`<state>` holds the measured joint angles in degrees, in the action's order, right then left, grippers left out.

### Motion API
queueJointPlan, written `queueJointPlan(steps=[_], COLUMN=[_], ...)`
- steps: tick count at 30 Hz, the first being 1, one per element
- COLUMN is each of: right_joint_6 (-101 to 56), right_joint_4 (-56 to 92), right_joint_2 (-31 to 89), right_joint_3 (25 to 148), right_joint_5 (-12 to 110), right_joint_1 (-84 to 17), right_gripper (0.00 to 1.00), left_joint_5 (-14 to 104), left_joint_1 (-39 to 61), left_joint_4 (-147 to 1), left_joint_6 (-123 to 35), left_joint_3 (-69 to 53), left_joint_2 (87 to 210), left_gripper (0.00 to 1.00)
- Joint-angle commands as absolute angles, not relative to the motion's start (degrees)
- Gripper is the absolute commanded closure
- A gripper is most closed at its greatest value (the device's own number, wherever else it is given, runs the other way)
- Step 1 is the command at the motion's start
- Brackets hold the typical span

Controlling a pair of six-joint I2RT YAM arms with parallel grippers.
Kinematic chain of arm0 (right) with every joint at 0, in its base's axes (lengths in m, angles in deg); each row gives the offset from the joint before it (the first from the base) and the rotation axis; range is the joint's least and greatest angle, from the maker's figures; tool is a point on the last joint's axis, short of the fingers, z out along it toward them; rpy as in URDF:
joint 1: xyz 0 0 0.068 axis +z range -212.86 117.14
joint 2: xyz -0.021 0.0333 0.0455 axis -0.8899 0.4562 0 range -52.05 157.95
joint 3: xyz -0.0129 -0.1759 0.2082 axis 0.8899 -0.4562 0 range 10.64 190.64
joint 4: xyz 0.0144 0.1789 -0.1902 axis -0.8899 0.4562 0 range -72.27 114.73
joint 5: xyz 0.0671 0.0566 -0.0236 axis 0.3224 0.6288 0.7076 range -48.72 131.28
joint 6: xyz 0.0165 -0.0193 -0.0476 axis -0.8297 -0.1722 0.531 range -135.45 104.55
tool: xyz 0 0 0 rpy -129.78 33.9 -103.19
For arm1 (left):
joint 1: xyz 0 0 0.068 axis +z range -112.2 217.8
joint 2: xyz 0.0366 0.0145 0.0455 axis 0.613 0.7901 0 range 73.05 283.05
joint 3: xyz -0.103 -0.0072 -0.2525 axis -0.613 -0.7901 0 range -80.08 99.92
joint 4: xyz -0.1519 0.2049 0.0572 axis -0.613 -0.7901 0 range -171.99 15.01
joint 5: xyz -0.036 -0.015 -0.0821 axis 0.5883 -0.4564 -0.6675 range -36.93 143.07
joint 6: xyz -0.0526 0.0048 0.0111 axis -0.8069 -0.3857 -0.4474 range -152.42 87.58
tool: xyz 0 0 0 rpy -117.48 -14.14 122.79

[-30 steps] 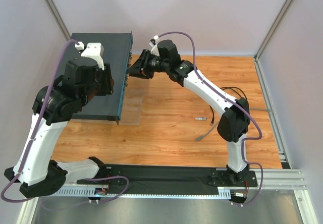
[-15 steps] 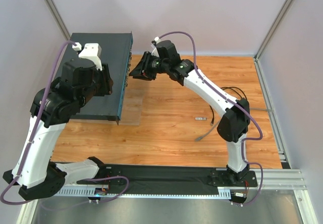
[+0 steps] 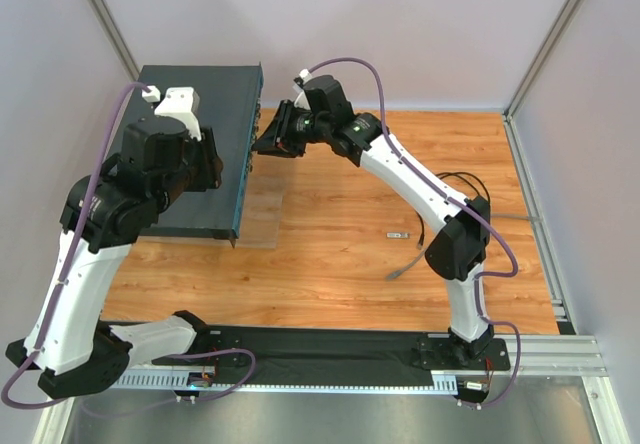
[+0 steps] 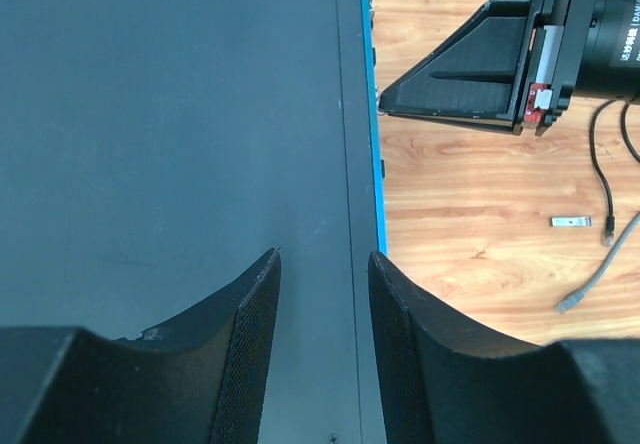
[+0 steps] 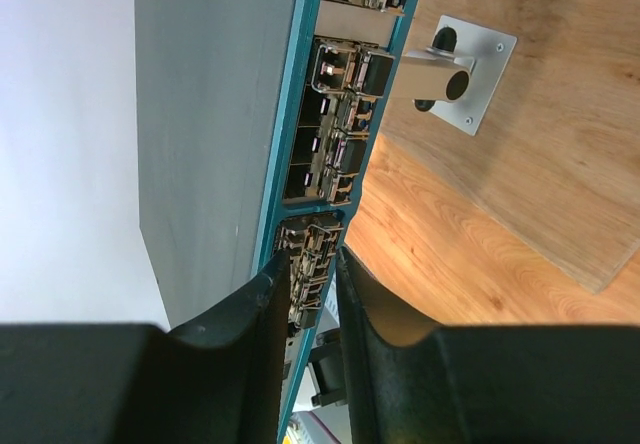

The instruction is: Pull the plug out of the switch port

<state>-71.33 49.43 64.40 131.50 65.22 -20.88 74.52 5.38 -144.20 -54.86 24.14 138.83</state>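
While our left fingers (image 4: 250, 344) hang parted above the switch (image 4: 150, 114), we see our right fingers (image 5: 250, 334) narrowly apart at its sockets (image 5: 325, 144).

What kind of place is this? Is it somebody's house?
Probably a robot lab booth, not a house: a left arm and right arm bolted to a rail, plain walls boxing in a wooden table, and a network switch to practise on.

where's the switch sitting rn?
Top view: the switch lies at the far-left corner of the table, partly under the left arm, its port face turned right toward the right tool close beside it.
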Motion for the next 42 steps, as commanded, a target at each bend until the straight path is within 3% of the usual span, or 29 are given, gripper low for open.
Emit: queueJointPlan(steps=[1, 27, 42], right_joint_6=[-70.5, -69.8, -74.1], right_joint_4=[51.3, 48.2, 36.0], right_joint_2=[67.4, 66.2, 62.6], right_joint_3=[136.2, 132.7, 124.3], right_joint_5=[64.2, 65.4, 69.0], right_joint_1=[-19.7, -20.9, -22.2], right_gripper=[0.74, 0.77, 0.73], left_joint_5=[73.9, 71.6, 70.6], left_joint_1=[6.2, 7.7, 8.2], left_joint_4=[-142.8, -142.5, -142.7], left_joint_6=[-54.8, -54.7, -54.9], left_joint_3=[24.0, 23.1, 22.9], left_joint_2=[137.6, 137.1, 137.5], left_gripper=[0.51, 0.51, 0.51])
